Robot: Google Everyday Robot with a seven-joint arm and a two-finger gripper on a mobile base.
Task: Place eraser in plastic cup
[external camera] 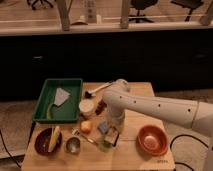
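Note:
The white arm reaches down from the right to the front middle of the wooden table (135, 92). My gripper (111, 133) hangs just above and right of the small pale-green plastic cup (104, 145), which stands near the front edge. A small tan patch (112, 137) shows at the gripper's tip; it is part of the gripper. A blue-grey block (102, 127) lies just left of the gripper. The cup's inside is hidden.
A green tray (45, 100) holding a grey piece sits at back left. A cream-white round container (86, 107), an orange ball (86, 126), a shiny metal cup (73, 145), a brown bowl with a banana (49, 141), an orange bowl (152, 140) and a brush (97, 90) surround the gripper.

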